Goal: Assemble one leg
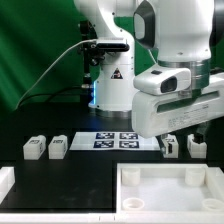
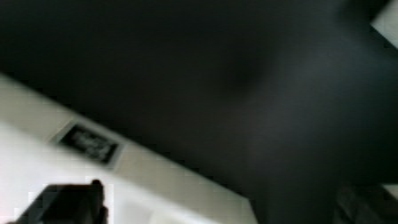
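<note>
Leg (image 1: 33, 148) white matt plastic; tabletop (image 1: 165, 172) same, smooth; table (image 1: 70, 185) matt black; arm shell (image 1: 175, 40) glossy.

Green backdrop (image 1: 30, 35), black table (image 1: 70, 180), soft even light

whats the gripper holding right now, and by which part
Nothing: the gripper is open, and the wrist view shows only dark table and part of a white surface between its fingers.

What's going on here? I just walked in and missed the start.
A Franka arm is putting furniture together. Its end effector hovers low over two legs on the exterior view's right, apparently open and holding nothing. On the left sit two more legs, with the marker board between the pairs. The tabletop lies in front, with no leg attached yet.
</note>
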Robot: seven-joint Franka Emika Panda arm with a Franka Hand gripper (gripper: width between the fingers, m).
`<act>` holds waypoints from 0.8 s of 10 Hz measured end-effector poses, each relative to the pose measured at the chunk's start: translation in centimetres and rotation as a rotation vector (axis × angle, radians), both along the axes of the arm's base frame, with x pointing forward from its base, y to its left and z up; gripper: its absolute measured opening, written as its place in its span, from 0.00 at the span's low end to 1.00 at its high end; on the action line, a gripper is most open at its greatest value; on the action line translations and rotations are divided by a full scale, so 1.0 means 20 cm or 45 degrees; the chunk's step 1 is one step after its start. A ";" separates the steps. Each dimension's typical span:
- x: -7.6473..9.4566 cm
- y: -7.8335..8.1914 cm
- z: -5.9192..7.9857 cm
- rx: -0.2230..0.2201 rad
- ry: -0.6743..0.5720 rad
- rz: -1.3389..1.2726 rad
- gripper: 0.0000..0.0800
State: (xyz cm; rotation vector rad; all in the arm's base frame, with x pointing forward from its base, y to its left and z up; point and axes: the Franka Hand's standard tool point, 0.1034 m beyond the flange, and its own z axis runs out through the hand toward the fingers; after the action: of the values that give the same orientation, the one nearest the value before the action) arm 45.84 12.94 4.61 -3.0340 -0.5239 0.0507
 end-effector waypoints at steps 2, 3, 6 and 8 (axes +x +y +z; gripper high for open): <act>-0.07 0.14 -0.01 -0.012 0.029 -0.248 0.81; -0.08 0.13 -0.02 -0.017 0.045 -0.199 0.81; -0.12 0.11 -0.01 -0.069 0.183 -0.197 0.81; -0.22 0.21 0.01 -0.183 0.546 -0.285 0.81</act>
State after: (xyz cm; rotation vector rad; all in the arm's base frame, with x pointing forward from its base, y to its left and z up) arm 41.51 17.13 4.76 -3.0546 -0.1506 0.7347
